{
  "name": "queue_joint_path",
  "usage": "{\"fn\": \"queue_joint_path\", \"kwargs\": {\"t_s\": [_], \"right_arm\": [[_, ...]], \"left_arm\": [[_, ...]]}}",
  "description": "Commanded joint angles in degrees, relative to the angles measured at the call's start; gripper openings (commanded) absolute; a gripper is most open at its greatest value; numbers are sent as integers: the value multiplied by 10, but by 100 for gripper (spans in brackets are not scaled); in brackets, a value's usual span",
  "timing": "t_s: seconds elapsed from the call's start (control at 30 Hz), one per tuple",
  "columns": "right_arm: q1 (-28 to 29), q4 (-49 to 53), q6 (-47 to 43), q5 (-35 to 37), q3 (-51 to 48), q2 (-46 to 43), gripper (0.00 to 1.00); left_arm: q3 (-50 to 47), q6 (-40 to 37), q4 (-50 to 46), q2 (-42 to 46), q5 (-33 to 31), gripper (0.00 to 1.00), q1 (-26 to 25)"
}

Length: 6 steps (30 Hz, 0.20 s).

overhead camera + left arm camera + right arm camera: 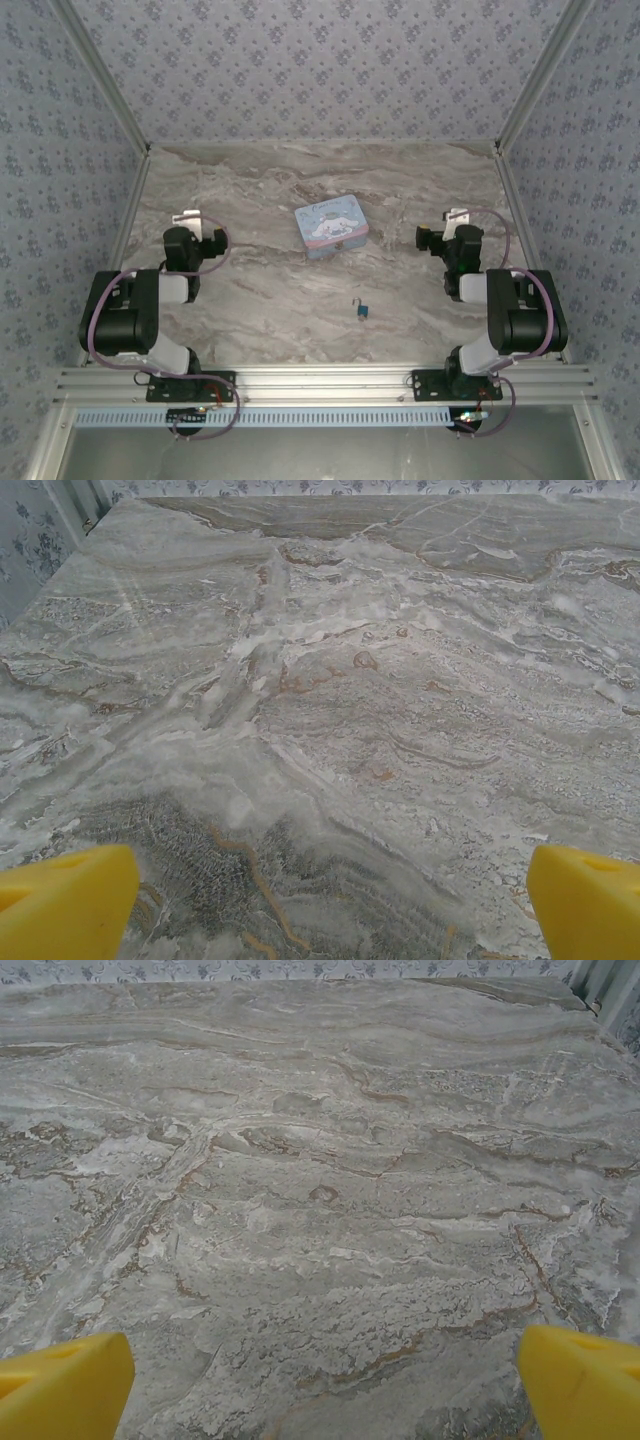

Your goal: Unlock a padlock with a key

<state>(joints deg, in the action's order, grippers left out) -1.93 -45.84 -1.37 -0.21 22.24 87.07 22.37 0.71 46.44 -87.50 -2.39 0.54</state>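
Note:
The padlock [362,311], tiny and blue, lies on the marble table [260,300] a little in front of centre, between the two arms. A thin dark bit [356,300] juts from its upper left; whether that is its shackle or the key is too small to tell. My left gripper [196,232] rests at the left, far from the padlock, and its yellow fingertips [65,905] stand wide apart over bare marble. My right gripper [450,232] sits at the right, and its yellow fingertips [585,1385] are spread just as wide with nothing between them.
A light-blue tin box [331,228] with a cartoon lid stands near the table's centre, behind the padlock. Patterned walls close the table on the left, back and right. An aluminium rail [320,382] carrying the arm bases runs along the near edge.

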Motion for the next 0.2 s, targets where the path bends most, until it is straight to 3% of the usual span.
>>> {"fn": "queue_joint_path", "kwargs": {"t_s": [0.0,0.17], "right_arm": [[1,2,-3,10,3,1,100],[0,2,-3,7,3,0,100]], "left_arm": [[12,5,2,-4,-6,99,0],[12,5,2,-4,-6,99,0]]}}
